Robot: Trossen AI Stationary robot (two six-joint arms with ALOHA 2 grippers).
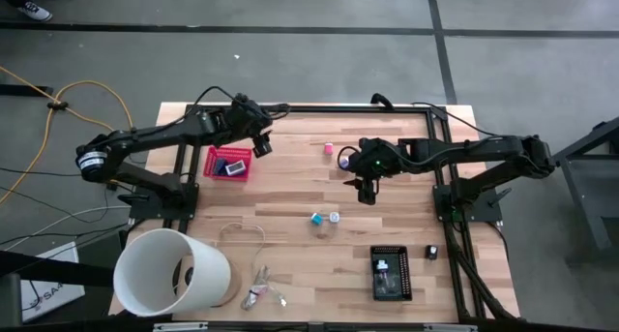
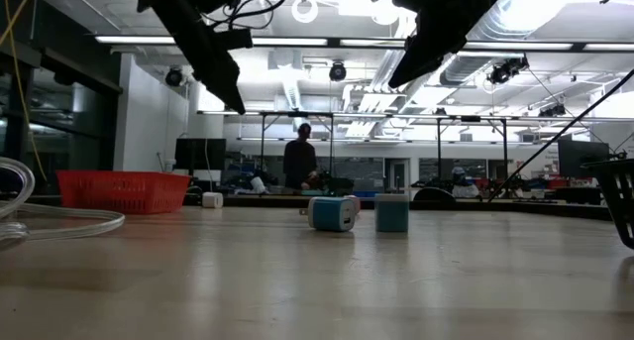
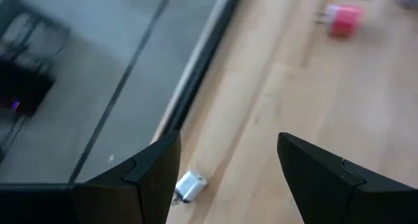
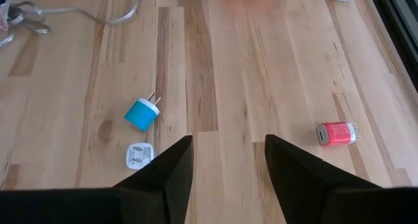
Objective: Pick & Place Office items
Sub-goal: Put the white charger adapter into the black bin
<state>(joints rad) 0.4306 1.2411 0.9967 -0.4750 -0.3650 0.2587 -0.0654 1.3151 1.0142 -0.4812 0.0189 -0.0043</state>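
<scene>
Well, two claws hang open and empty over the table [image 1: 290, 216]. The left claw [image 1: 261, 146] hovers just above the red basket [image 1: 228, 164] (two things [image 1: 235, 166] inside). The right claw [image 1: 366, 191] sits mid-table: pink plug [image 1: 328, 149] beyond it, blue plug [image 1: 316, 218] and white plug [image 1: 335, 218] nearer the front, apart from it.

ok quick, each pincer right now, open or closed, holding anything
Left pincer: open, empty, near the red basket.
Right pincer: open, empty, above bare table.
</scene>
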